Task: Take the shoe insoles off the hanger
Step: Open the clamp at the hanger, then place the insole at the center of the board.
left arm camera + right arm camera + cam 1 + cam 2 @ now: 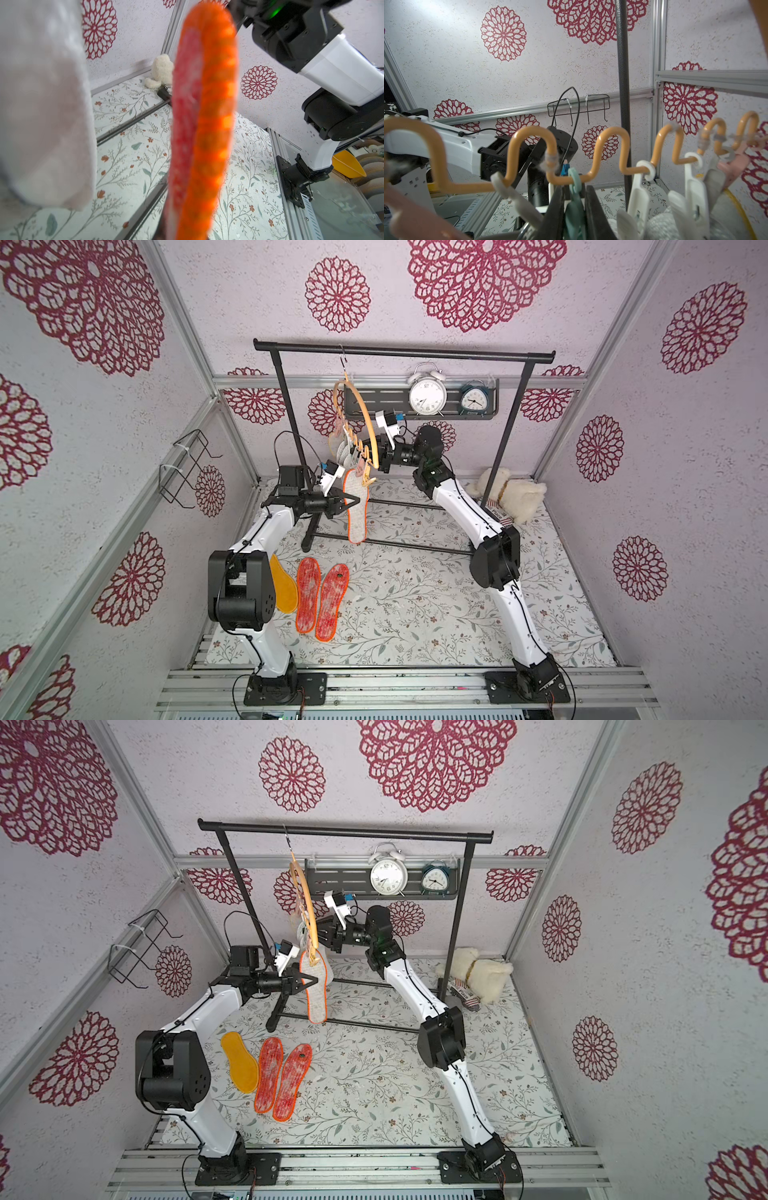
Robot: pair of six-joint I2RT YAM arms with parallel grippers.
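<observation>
Left gripper [354, 500] is pinching the red-speckled insole [358, 522] freed from the orange hanger [367, 418]. Right gripper [574, 187] is squeezing the mint clothespin [572, 212] on its wavy bar. A yellow insole [240, 1067] and two red insoles [308, 597] are lying on the table [415, 605].

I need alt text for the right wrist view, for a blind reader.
The right tool has its black fingers on either side of a teal clothespin hanging from the hanger's wavy orange bar; white clothespins hang beside it.

Robot test booth dressed like a home — aluminium frame rails [415, 684], flowered wallpaper panels [249, 302], floral table cover [415, 605], alarm clocks [427, 394] on far shelf [374, 400].
</observation>
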